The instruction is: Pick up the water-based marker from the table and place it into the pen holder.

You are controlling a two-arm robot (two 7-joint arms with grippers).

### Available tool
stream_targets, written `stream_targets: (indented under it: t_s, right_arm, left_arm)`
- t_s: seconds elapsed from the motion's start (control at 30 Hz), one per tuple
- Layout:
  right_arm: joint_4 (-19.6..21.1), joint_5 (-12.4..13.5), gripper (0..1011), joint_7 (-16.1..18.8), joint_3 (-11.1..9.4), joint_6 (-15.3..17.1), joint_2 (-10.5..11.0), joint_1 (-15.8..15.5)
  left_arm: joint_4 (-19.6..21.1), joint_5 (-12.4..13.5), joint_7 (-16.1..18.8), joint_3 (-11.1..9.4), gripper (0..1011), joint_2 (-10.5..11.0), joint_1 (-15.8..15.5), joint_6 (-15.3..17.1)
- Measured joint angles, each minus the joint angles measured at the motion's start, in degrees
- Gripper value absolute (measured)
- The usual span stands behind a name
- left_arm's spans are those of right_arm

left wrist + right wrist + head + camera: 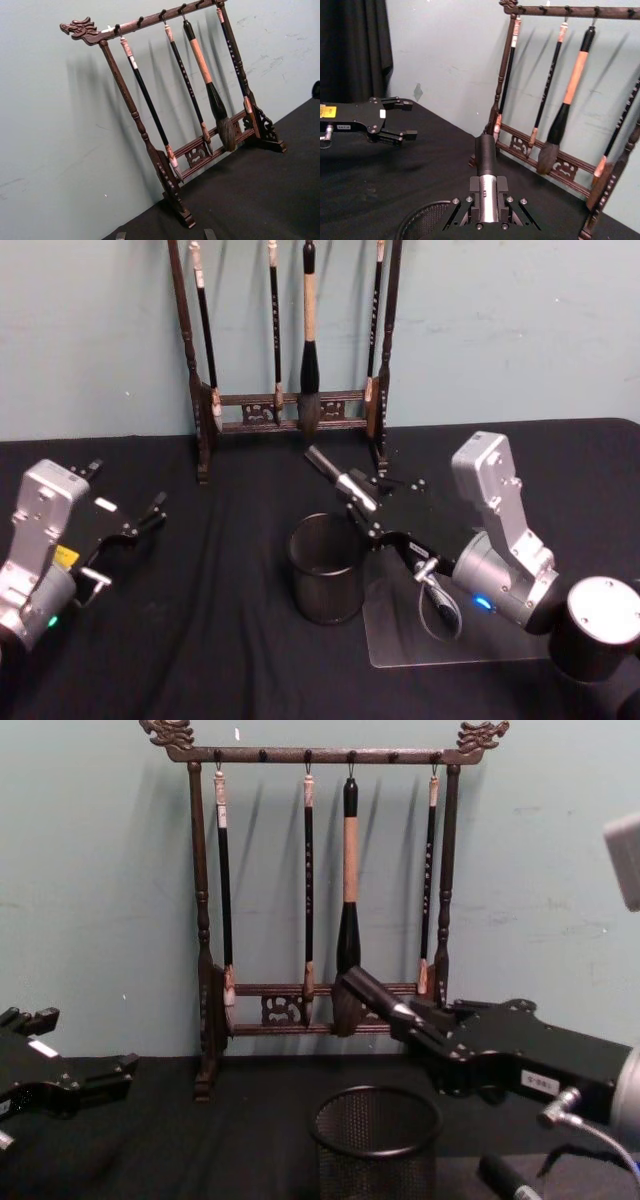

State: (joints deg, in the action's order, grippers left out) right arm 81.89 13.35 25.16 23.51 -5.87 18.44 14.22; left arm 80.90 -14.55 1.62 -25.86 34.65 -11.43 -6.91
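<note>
The water-based marker is pinched by the right claw and held tilted above the counter, at 1 o'clock of the pen holder, likely high so the rim is cleared. The left claw is parked spread at 9 o'clock.

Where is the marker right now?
In the head view the marker is clamped in the right hand just above the far rim of the pen holder, its free end pointing toward the brush rack.
</note>
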Motion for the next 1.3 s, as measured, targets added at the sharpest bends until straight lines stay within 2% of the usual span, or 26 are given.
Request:
stream_targets:
  t_s: [0.53, 1.3]
  right_arm:
    - [-3.5, -1.3, 199, 0.7, 2.6, 0.1, -2.5, 3.6]
    - [-9.1, -2.9, 199, 1.0, 4.6, -0.6, -5.4, 7.5]
  left_arm:
    - [0.0, 0.0, 0.0, 0.0, 1009, 0.0, 0.0, 0.0]
    - [0.0, 0.0, 0.0, 0.0, 1009, 0.0, 0.0, 0.0]
